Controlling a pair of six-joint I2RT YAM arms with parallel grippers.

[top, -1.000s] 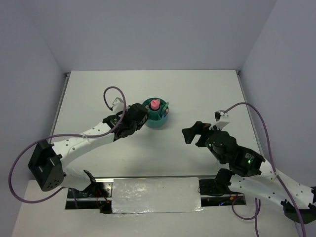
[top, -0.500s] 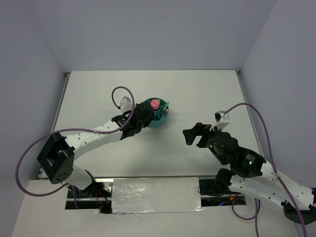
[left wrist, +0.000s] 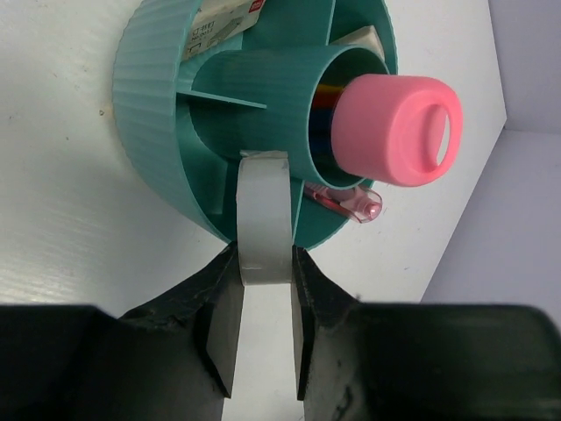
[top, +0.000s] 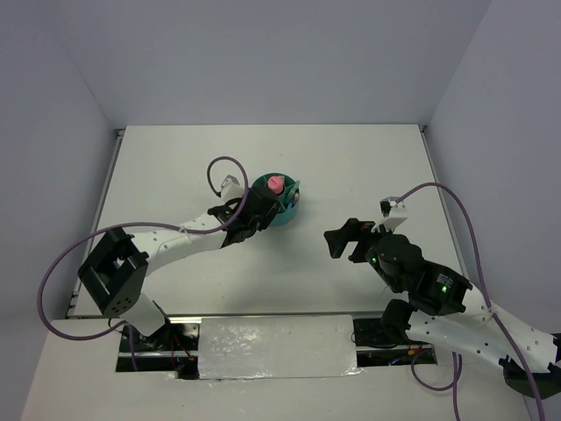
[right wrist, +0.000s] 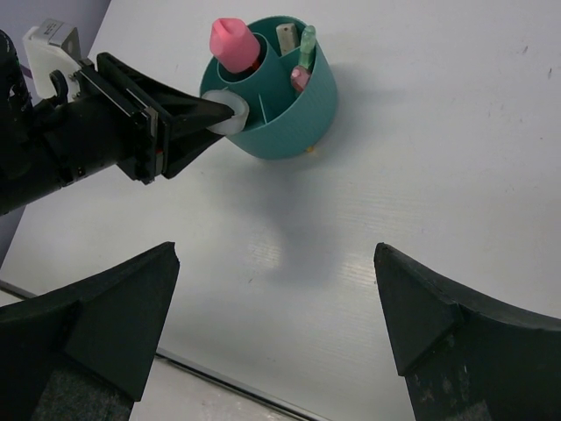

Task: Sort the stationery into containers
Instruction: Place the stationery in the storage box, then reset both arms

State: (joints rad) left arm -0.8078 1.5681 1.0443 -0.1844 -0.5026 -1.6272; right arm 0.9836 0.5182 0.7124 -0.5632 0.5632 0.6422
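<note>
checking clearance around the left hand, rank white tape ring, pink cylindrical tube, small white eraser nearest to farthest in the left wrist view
1. White tape ring: gripped in the left hand, at the round teal plastic organiser's near rim.
2. Pink cylindrical tube: in the central cup.
3. Small white eraser: far-side compartment.

The jaws pinch a tape ring (left wrist: 263, 224) (edge-on) at the organiser's (left wrist: 145, 114) rim.
</note>
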